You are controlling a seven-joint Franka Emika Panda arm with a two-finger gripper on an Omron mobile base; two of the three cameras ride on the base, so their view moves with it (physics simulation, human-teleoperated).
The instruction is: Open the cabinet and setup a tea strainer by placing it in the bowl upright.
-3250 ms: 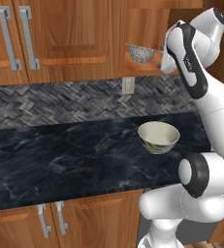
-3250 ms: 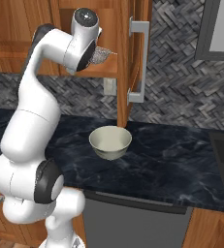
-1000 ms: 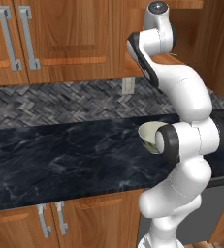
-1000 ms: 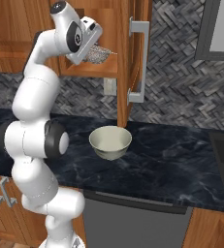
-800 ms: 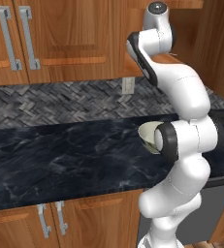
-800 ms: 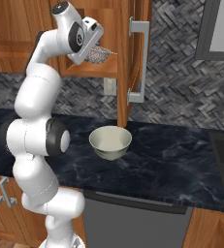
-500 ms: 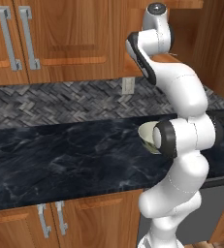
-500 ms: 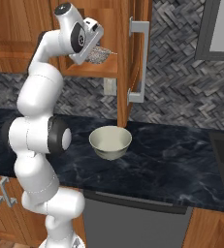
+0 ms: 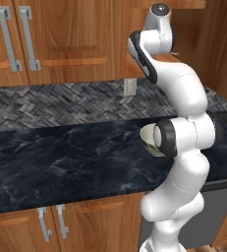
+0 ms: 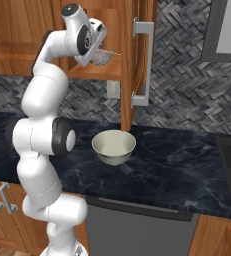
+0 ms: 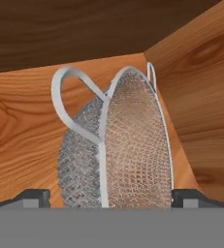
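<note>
The cabinet's door (image 10: 128, 90) stands open, its silver bar handle (image 10: 143, 64) facing right. On the wood shelf (image 10: 94, 74) inside lies the tea strainer (image 10: 103, 56), a silver mesh basket. My gripper (image 10: 98, 49) reaches into the cabinet right at it. In the hand view the tea strainer (image 11: 118, 150) stands close up on its side, and my gripper (image 11: 111, 198) is open, with one fingertip (image 11: 33, 197) on each side of the basket. The cream-white bowl (image 10: 113, 146) sits on the dark counter below the shelf; the arm half hides the bowl (image 9: 147, 139) in the left base view.
The black marble counter (image 10: 177, 170) runs left and right under the cabinet, with a herringbone backsplash (image 10: 187, 85) behind. Closed double doors (image 9: 61, 39) lie to the left. The open door hangs just right of my hand. A wall outlet (image 10: 113, 89) sits below the shelf.
Since three seconds ago the arm has swung its elbow round and pushed the hand toward the strainer. Over the last second nearly nothing moved; the jaws stayed wide.
</note>
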